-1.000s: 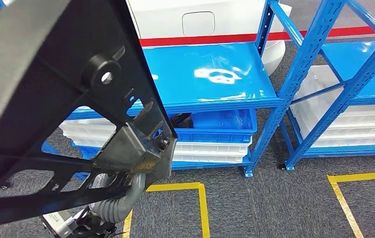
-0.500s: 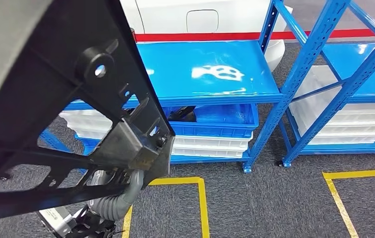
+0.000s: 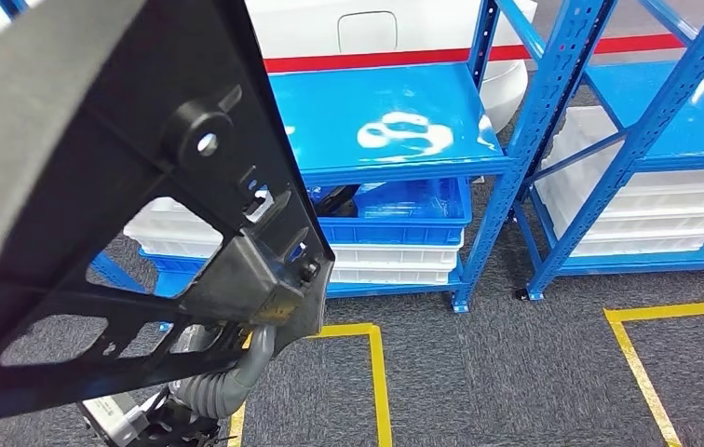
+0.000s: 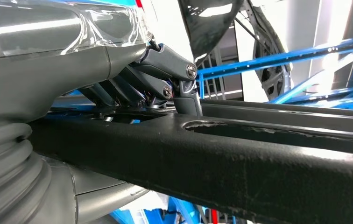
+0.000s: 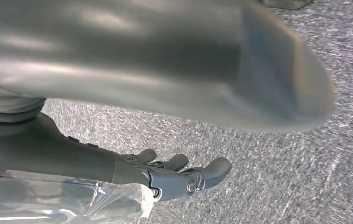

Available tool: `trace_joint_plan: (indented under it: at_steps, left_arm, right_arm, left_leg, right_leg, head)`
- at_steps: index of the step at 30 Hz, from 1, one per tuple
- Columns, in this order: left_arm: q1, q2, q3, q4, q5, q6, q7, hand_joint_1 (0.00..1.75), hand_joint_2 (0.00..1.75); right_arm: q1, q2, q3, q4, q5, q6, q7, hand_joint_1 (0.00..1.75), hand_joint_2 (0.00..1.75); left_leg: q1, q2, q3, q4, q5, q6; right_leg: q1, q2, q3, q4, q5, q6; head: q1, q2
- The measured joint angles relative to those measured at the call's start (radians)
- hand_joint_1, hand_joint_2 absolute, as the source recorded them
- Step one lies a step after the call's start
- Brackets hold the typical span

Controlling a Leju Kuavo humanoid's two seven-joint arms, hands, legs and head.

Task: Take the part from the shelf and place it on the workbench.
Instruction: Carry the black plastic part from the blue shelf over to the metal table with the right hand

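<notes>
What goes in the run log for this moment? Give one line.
stage: carrying | left hand: grips black frame part, raised | right hand: empty, hanging over carpet | blue shelf: bare | workbench: unseen

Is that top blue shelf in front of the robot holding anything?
No, the top blue shelf is bare in the head view, showing just glare on its surface.

part [image 3: 97, 186] front left, before shelf [image 3: 395, 121] | crates [image 3: 395, 261] under shelf | second shelf [image 3: 674, 112] right

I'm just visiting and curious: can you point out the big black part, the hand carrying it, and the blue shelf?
black part [image 3: 97, 140], head view, on its broad flat face.
left hand [image 3: 255, 284], head view, on its grey back.
blue shelf [image 3: 376, 112], head view, on the bare shelf board.
</notes>
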Motion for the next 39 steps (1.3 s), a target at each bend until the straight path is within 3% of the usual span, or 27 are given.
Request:
trace_joint_plan:
  at_steps: [2, 4, 5, 6, 8, 9, 10, 13, 14, 15, 18, 19, 20, 21, 23, 24, 25, 29, 30, 32, 34, 35, 36, 37, 39]
  left_arm:
    - [0.000, 0.000, 0.000, 0.000, 0.001, 0.000, 0.000, 1.75, 1.75]
    - [0.001, 0.000, -0.001, 0.000, 0.002, -0.001, 0.000, 1.75, 1.75]
    - [0.001, 0.000, -0.001, 0.000, 0.003, -0.001, 0.000, 1.75, 1.75]
    - [0.001, 0.000, -0.001, 0.000, 0.003, -0.001, 0.000, 1.75, 1.75]
    - [-0.002, 0.000, -0.001, 0.000, 0.003, -0.002, 0.000, 1.75, 1.75]
    - [-0.004, 0.000, -0.001, 0.000, 0.003, -0.003, 0.000, 1.75, 1.75]
    - [-0.006, -0.001, 0.000, 0.000, 0.003, -0.004, 0.000, 1.75, 1.75]
    - [-0.006, -0.002, -0.001, 0.000, 0.004, -0.005, 0.000, 1.75, 1.75]
    - [-0.006, -0.002, -0.001, 0.000, 0.004, -0.005, 0.000, 1.75, 1.75]
    - [-0.006, -0.002, -0.001, 0.000, 0.004, -0.006, 0.000, 1.75, 1.75]
    - [-0.004, -0.004, -0.002, 0.000, 0.004, -0.007, 0.000, 1.75, 1.75]
    - [-0.003, -0.004, -0.003, 0.000, 0.004, -0.007, 0.000, 1.75, 1.75]
    - [-0.003, -0.004, -0.003, 0.000, 0.004, -0.008, 0.000, 1.75, 1.75]
    - [-0.003, -0.004, -0.004, 0.000, 0.004, -0.008, 0.000, 1.75, 1.75]
    - [-0.003, -0.004, -0.004, 0.000, 0.004, -0.008, 0.000, 1.75, 1.75]
    - [-0.004, -0.004, -0.004, 0.000, 0.004, -0.009, 0.001, 1.75, 1.75]
    - [-0.005, -0.005, -0.005, 0.000, 0.004, -0.009, 0.002, 1.75, 1.75]
    - [-0.003, -0.005, -0.007, 0.000, 0.004, -0.011, 0.003, 1.75, 1.75]
    - [-0.003, -0.005, -0.007, 0.000, 0.004, -0.011, 0.003, 1.75, 1.75]
    - [-0.004, -0.005, -0.007, 0.000, 0.004, -0.011, 0.003, 1.75, 1.75]
    - [-0.004, -0.005, -0.007, 0.000, 0.004, -0.011, 0.003, 1.75, 1.75]
    - [-0.003, -0.005, -0.007, 0.000, 0.004, -0.011, 0.003, 1.75, 1.75]
    - [-0.003, -0.005, -0.007, 0.000, 0.004, -0.011, 0.003, 1.75, 1.75]
    - [-0.003, -0.005, -0.007, 0.000, 0.004, -0.011, 0.003, 1.75, 1.75]
    - [-0.005, -0.005, -0.007, 0.000, 0.004, -0.011, 0.003, 1.75, 1.75]
  right_arm:
    - [0.001, -0.001, 0.000, 0.000, 0.000, 0.000, 0.001, 0.00, 0.00]
    - [0.002, -0.001, 0.000, 0.000, -0.001, 0.001, 0.003, 0.00, 0.00]
    - [0.002, -0.001, 0.000, 0.000, -0.001, 0.001, 0.005, 0.00, 0.00]
    - [0.002, -0.001, 0.000, 0.000, -0.001, 0.001, 0.005, 0.00, 0.00]
    - [0.002, 0.001, 0.000, 0.000, -0.001, 0.001, 0.005, 0.00, 0.00]
    - [0.001, 0.001, 0.000, 0.000, -0.001, 0.001, 0.005, 0.00, 0.00]
    - [0.001, 0.002, 0.000, 0.001, -0.001, 0.002, 0.006, 0.00, 0.00]
    - [0.002, 0.002, 0.000, 0.002, -0.001, 0.003, 0.006, 0.00, 0.00]
    - [0.002, 0.002, 0.000, 0.002, -0.001, 0.003, 0.006, 0.00, 0.00]
    - [0.003, 0.002, 0.000, 0.002, -0.001, 0.003, 0.006, 0.00, 0.00]
    - [0.003, 0.001, 0.000, 0.002, -0.001, 0.003, 0.004, 0.00, 0.00]
    - [0.004, 0.001, 0.000, 0.002, 0.000, 0.002, 0.004, 0.00, 0.00]
    - [0.004, 0.001, 0.000, 0.002, 0.000, 0.002, 0.004, 0.00, 0.00]
    - [0.004, 0.000, 0.000, 0.003, 0.000, 0.002, 0.004, 0.00, 0.00]
    - [0.003, -0.001, 0.000, 0.003, 0.000, 0.001, 0.003, 0.00, 0.00]
    - [0.002, 0.000, 0.000, 0.003, 0.000, 0.001, 0.003, 0.00, 0.00]
    - [0.001, 0.001, 0.000, 0.004, 0.000, 0.001, 0.002, 0.00, 0.00]
    - [0.003, 0.003, 0.000, 0.004, 0.000, 0.001, 0.002, 0.00, 0.00]
    - [0.003, 0.003, 0.000, 0.004, 0.000, 0.001, 0.002, 0.00, 0.00]
    - [0.001, 0.003, 0.000, 0.004, 0.000, 0.001, 0.002, 0.00, 0.00]
    - [0.002, 0.003, 0.000, 0.004, 0.001, 0.001, 0.002, 0.00, 0.00]
    - [0.002, 0.003, 0.000, 0.004, 0.001, 0.002, 0.002, 0.00, 0.00]
    - [0.002, 0.002, 0.000, 0.004, 0.001, 0.002, 0.002, 0.00, 0.00]
    - [0.002, 0.002, 0.000, 0.004, 0.001, 0.002, 0.002, 0.00, 0.00]
    - [0.002, 0.002, 0.000, 0.004, 0.000, 0.003, 0.002, 0.00, 0.00]
  left_leg:
    - [0.004, 0.000, -0.050, 0.143, -0.086, -0.009]
    - [0.004, 0.000, -0.071, 0.232, -0.125, -0.010]
    - [0.003, 0.000, -0.050, 0.211, -0.114, -0.006]
    - [0.001, -0.001, -0.008, 0.150, -0.089, 0.002]
    - [-0.009, -0.002, 0.095, -0.020, -0.037, 0.029]
    - [-0.014, -0.001, 0.125, -0.076, -0.022, 0.039]
    - [-0.019, 0.000, 0.140, -0.106, -0.015, 0.045]
    - [-0.021, 0.003, 0.133, -0.119, 0.003, 0.046]
    - [-0.017, 0.005, 0.130, -0.124, 0.012, 0.048]
    - [-0.013, 0.006, 0.124, -0.129, 0.021, 0.049]
    - [-0.010, 0.008, 0.100, -0.128, 0.040, 0.053]
    - [-0.010, 0.008, 0.092, -0.127, 0.046, 0.051]
    - [-0.009, 0.008, 0.084, -0.123, 0.050, 0.049]
    - [-0.006, 0.008, 0.075, -0.118, 0.053, 0.047]
    - [-0.001, 0.007, 0.058, -0.099, 0.054, 0.039]
    - [-0.001, 0.007, 0.049, -0.086, 0.054, 0.034]
    - [-0.001, 0.006, 0.041, -0.076, 0.054, 0.029]
    - [0.001, 0.004, 0.027, -0.065, 0.061, 0.014]
    - [0.003, 0.003, 0.020, -0.049, 0.046, 0.010]
    - [0.007, 0.002, -0.017, 0.042, -0.022, -0.002]
    - [0.008, 0.001, -0.070, 0.188, -0.104, -0.009]
    - [0.008, 0.001, -0.088, 0.244, -0.130, -0.009]
    - [0.007, 0.001, -0.082, 0.255, -0.133, -0.005]
    - [0.005, 0.001, -0.060, 0.232, -0.123, 0.000]
    - [-0.003, -0.001, 0.046, 0.065, -0.068, 0.025]
  right_leg:
    - [0.001, 0.000, -0.016, 0.001, 0.011, -0.005]
    - [0.004, 0.000, -0.030, 0.001, 0.021, -0.006]
    - [0.007, 0.000, -0.036, 0.001, 0.026, -0.005]
    - [0.009, 0.001, -0.040, 0.001, 0.030, -0.005]
    - [0.013, 0.002, -0.045, 0.000, 0.038, -0.003]
    - [0.012, 0.002, -0.047, 0.000, 0.042, 0.000]
    - [0.010, 0.002, -0.050, 0.001, 0.045, 0.003]
    - [0.007, 0.001, -0.057, 0.001, 0.053, 0.019]
    - [0.009, 0.000, -0.063, 0.010, 0.044, 0.024]
    - [0.009, 0.000, -0.077, 0.043, 0.016, 0.028]
    - [0.007, 0.000, -0.151, 0.245, -0.107, 0.039]
    - [0.005, 0.000, -0.164, 0.293, -0.127, 0.042]
    - [0.004, -0.001, -0.160, 0.306, -0.129, 0.046]
    - [0.001, -0.001, -0.131, 0.270, -0.110, 0.049]
    - [-0.004, 0.000, -0.041, 0.129, -0.061, 0.058]
    - [-0.006, 0.002, -0.006, 0.064, -0.041, 0.058]
    - [-0.007, 0.004, 0.009, 0.031, -0.033, 0.055]
    - [-0.002, 0.006, 0.002, 0.023, -0.017, 0.026]
    - [-0.002, 0.006, -0.003, 0.023, -0.011, 0.018]
    - [-0.004, 0.005, -0.018, 0.023, 0.001, 0.006]
    - [-0.002, 0.005, -0.036, 0.023, 0.013, 0.002]
    - [-0.001, 0.005, -0.045, 0.023, 0.019, 0.002]
    - [0.001, 0.005, -0.053, 0.024, 0.025, 0.001]
    - [0.004, 0.005, -0.060, 0.024, 0.031, 0.001]
    - [0.008, 0.006, -0.068, 0.023, 0.040, 0.001]
  head:
    - [-0.001, 0.000]
    - [-0.002, 0.000]
    - [-0.002, 0.000]
    - [-0.002, 0.000]
    - [-0.001, 0.000]
    - [0.000, 0.000]
    - [0.000, 0.000]
    - [0.000, 0.000]
    - [0.000, 0.000]
    - [0.001, 0.000]
    - [0.002, 0.000]
    - [0.002, 0.000]
    - [0.003, 0.000]
    - [0.003, 0.000]
    - [0.003, 0.000]
    - [0.003, 0.000]
    - [0.003, 0.000]
    - [0.002, 0.000]
    - [0.002, 0.000]
    - [0.000, 0.000]
    - [-0.001, 0.000]
    - [-0.002, 0.000]
    - [-0.002, 0.000]
    - [-0.002, 0.000]
    - [-0.002, 0.000]
